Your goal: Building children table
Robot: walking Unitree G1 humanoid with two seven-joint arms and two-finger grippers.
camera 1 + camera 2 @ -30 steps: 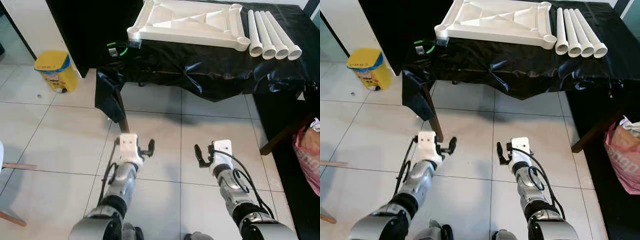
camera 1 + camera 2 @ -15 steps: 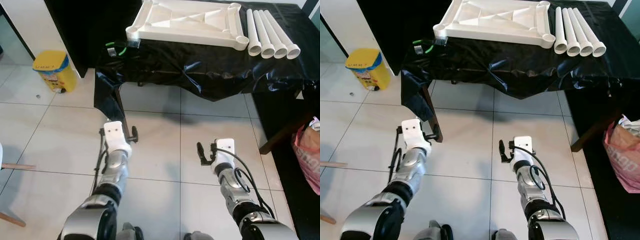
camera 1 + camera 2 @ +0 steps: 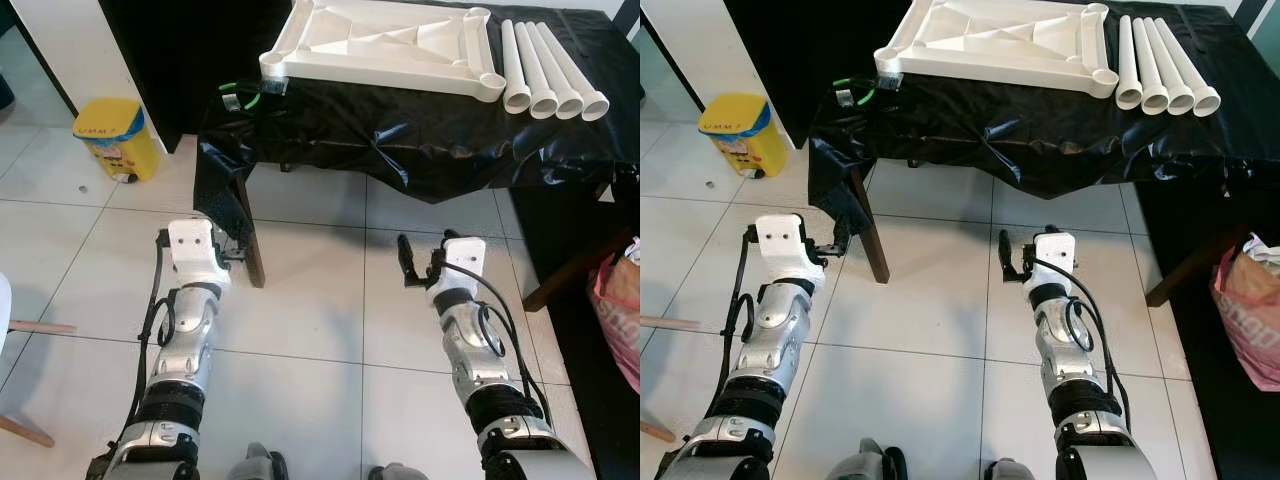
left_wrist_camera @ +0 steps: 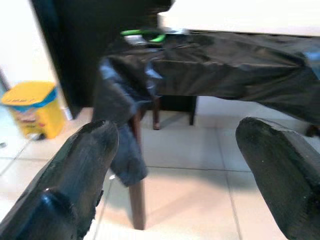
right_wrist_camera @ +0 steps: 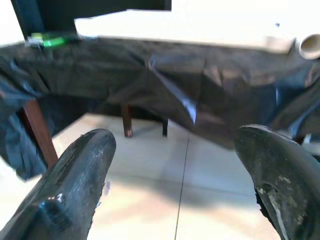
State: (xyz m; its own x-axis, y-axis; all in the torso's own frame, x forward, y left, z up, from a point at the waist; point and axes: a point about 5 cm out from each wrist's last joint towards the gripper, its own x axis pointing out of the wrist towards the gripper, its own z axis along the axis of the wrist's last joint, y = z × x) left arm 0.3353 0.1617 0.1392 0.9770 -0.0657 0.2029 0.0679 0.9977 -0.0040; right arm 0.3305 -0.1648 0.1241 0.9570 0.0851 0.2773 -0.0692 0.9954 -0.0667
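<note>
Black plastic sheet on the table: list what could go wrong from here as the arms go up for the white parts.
1. The black plastic sheet hangs loose over the table's front edge; a rising left gripper or right gripper could snag it and drag the white tabletop off.
2. The four white legs lie round and side by side at that edge; a tug might roll them off.
3. The left gripper is at about table-top height and could strike the table's edge if it moves forward.

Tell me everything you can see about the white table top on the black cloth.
The white table top looks like moulded plastic. It lies flat and upside down on the black cloth, so its ribs and diagonal braces face up. Round sockets sit at its corners, all empty. Four white tube legs lie side by side just to its right. Neither gripper touches it.
</note>
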